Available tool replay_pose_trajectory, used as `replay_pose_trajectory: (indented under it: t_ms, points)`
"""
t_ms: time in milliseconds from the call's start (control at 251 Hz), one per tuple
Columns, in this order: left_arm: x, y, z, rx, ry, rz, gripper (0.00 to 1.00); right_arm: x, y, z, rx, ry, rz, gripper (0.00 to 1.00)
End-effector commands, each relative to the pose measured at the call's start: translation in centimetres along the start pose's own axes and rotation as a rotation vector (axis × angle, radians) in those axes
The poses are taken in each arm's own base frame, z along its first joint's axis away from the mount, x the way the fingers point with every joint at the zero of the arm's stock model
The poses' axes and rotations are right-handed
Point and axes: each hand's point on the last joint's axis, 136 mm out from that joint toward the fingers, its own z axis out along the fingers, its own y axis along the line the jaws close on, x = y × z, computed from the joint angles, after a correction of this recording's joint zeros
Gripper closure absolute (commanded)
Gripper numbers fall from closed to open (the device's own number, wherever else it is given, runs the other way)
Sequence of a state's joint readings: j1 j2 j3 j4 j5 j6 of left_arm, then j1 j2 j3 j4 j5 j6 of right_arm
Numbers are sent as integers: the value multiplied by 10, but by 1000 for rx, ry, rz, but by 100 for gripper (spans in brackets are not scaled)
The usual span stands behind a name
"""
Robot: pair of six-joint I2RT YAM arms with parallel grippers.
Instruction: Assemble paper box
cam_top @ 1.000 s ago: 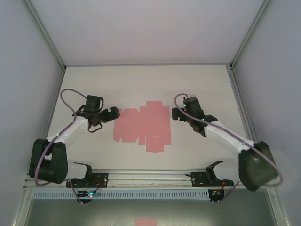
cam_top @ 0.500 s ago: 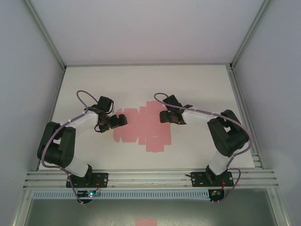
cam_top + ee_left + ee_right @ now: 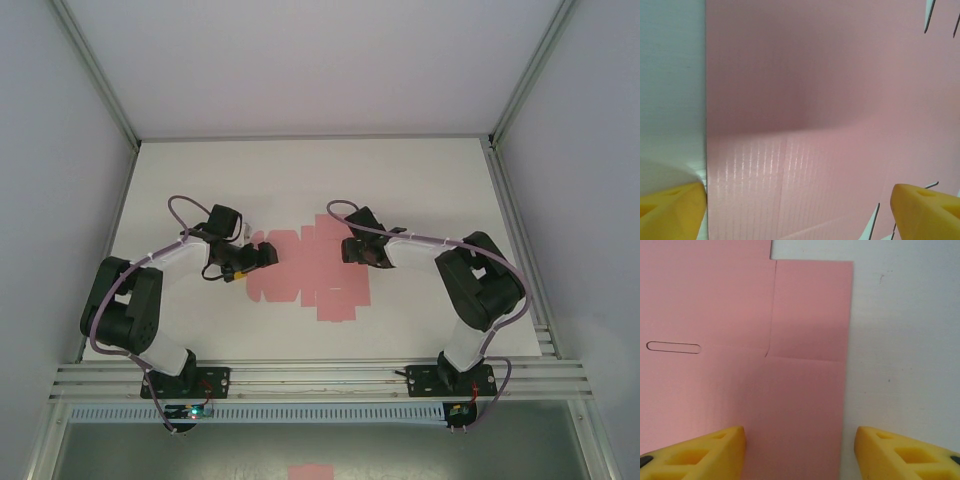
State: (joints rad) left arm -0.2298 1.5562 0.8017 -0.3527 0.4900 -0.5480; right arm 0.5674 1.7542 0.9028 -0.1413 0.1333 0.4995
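Left end effector (image 3: 264, 256) and right end effector (image 3: 350, 249), both spread apart, point inward, low over flat pink card paper box (image 3: 318, 272).

A lab test cell: a white table (image 3: 300, 170) walled by plain panels (image 3: 50, 200) in aluminium framing (image 3: 320, 375).

Paper box (image 3: 310, 270): thin matt pink card, faintly ribbed; table (image 3: 420, 180) matt white, smooth
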Motion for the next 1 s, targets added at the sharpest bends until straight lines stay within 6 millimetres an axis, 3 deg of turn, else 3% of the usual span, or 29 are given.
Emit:
replay_pose_trajectory:
  t_ms: [0, 80, 192, 351, 475, 635, 802, 918, 998]
  points:
    - [12, -13, 13, 97, 77, -16, 8, 50, 9, 18, -77, 148, 10, 44]
    - [11, -21, 15, 152, 74, -23, 10, 55, 14, 18, -113, 162, 9, 45]
    - [3, -53, 6, 326, 43, -13, 10, 61, 25, 17, -188, 169, 9, 45]
    - [-9, -97, -23, 555, -32, 23, 14, 65, 23, 17, -193, 170, 17, 46]
    - [-9, -122, -51, 656, -90, 79, 24, 68, 20, 18, -227, 179, 51, 46]
    - [2, -141, -75, 675, -140, 162, 34, 64, 20, 16, -281, 156, 62, 47]
    - [12, -160, -93, 691, -177, 239, 38, 63, 19, 15, -328, 150, 84, 46]
    - [14, -157, -88, 636, -188, 244, 38, 64, 15, 15, -354, 146, 109, 46]
    - [13, -147, -77, 566, -158, 204, 44, 64, 15, 15, -368, 145, 120, 46]
